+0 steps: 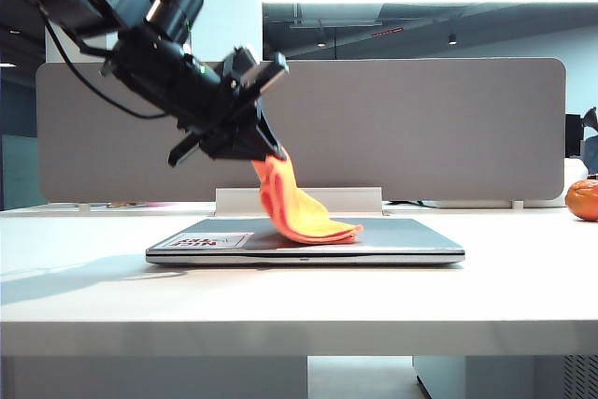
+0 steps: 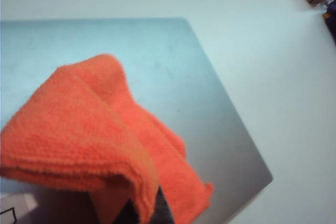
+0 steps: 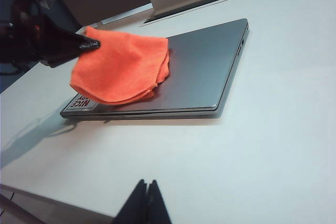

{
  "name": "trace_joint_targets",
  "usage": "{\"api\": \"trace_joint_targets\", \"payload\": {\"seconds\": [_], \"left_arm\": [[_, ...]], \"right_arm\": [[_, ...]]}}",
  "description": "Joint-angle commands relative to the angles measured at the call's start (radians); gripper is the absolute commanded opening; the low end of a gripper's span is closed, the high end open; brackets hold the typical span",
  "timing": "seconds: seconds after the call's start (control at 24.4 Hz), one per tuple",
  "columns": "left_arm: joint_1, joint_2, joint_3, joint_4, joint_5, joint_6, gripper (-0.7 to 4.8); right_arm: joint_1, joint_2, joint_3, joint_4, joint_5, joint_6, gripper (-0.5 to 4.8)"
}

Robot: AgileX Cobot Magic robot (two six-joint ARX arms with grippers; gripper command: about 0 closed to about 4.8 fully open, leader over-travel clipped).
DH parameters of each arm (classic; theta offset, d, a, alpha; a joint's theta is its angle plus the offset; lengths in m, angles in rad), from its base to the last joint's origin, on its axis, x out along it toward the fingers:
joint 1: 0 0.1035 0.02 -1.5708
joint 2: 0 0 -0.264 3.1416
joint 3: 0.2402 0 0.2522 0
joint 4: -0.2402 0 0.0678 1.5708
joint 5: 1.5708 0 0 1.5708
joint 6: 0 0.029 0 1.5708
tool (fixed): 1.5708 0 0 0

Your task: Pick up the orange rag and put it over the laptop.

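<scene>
My left gripper (image 1: 266, 151) hangs above the left half of the laptop (image 1: 402, 235), shut on one end of the orange rag (image 1: 297, 212). The rag droops from the jaws, and its lower end rests on the silver-grey lid near the middle. In the left wrist view the fuzzy rag (image 2: 89, 135) fills the foreground over the laptop (image 2: 210, 114) and covers the gripper (image 2: 144, 208). The right wrist view shows the rag (image 3: 123, 72) spread over the sticker end of the laptop (image 3: 205, 72). My right gripper (image 3: 146, 183) is shut and empty, well back from the laptop over the bare table.
A white sticker with red print (image 1: 201, 241) sits on the lid's left corner. A round glossy orange object (image 1: 583, 199) stands at the far right of the table. A grey partition panel (image 1: 420, 128) and a low white strip (image 1: 346, 199) run behind the laptop.
</scene>
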Motion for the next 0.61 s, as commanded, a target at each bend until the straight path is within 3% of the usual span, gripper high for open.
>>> {"api": "trace_joint_targets", "payload": {"seconds": [0.04,0.29,0.45,0.61], "left_arm": [[0.003,0.04,0.008,0.006,-0.029,0.018,-0.06],[0.02,0.055,0.011,-0.004,-0.191,0.119,-0.06],[0.031,0.055,0.011,-0.017,-0.208,0.121,0.1],[0.041,0.055,0.011,-0.034,-0.208,0.133,2.58]], "right_arm": [[-0.001,-0.001,-0.004,0.015,-0.001,-0.001,-0.05],[-0.001,-0.001,-0.004,0.015,-0.001,-0.001,-0.05],[-0.001,-0.001,-0.004,0.015,0.0,-0.001,-0.05],[-0.001,-0.001,-0.004,0.015,0.0,-0.001,-0.05]]}}
